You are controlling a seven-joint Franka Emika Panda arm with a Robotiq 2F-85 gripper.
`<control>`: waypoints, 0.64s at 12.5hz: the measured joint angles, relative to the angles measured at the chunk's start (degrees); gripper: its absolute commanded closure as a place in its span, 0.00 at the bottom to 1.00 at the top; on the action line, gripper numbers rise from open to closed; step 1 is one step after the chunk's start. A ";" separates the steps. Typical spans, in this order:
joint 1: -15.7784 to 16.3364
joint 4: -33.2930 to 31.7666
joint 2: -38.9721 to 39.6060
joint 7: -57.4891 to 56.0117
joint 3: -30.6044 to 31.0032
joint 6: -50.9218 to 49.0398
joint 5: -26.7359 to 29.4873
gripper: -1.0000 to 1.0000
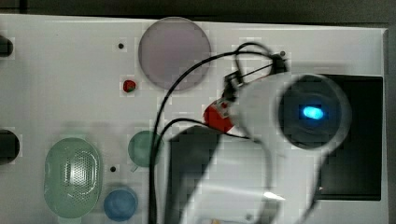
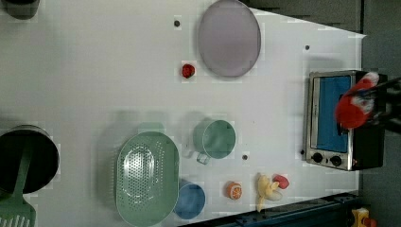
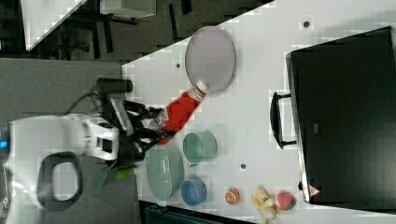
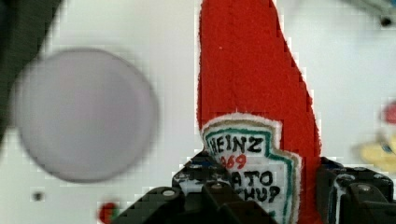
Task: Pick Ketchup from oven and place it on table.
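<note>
— Ketchup point(image 4: 250, 93) first: where is it?

— It is in the gripper point(image 4: 261, 186), held up in the air above the table point(image 2: 94, 71). In the wrist view the black fingers point(image 4: 201, 182) press on both sides of the bottle's lower part, at the white label, so the jaws stand about half open, closed on the soft red body. In the right view the bottle point(image 3: 180, 112) points with its white cap toward the lilac plate point(image 3: 210, 56), and the gripper point(image 3: 156, 126) holds its other end.

— And the oven?

— The oven point(image 2: 338, 118) stands at the table's edge on the left view's right, with its door shut. In the left view the bottle point(image 2: 354, 106) appears in front of the oven, but it is lifted (I cannot tell how high above the surface).

— What else lies on the table?

— The plate is near the far edge in the top view, and a small strawberry point(image 2: 188, 71) is just beside it. A green colander point(image 2: 146, 177), a green cup point(image 2: 215, 138) and a blue bowl point(image 2: 190, 201) sit together toward the opposite edge. An orange slice point(image 2: 234, 190) and a banana point(image 2: 265, 189) lie near that edge too, between the bowl and the oven.
</note>
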 measured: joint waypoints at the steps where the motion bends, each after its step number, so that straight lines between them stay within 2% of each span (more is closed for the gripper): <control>1: -0.12 -3.13 0.22 2.10 0.90 0.53 0.02 0.50; 6: 0.43 -13.99 6.08 10.09 3.23 14.37 -2.09 0.50; 8: -0.46 -14.44 12.94 11.25 3.84 21.75 -2.35 0.50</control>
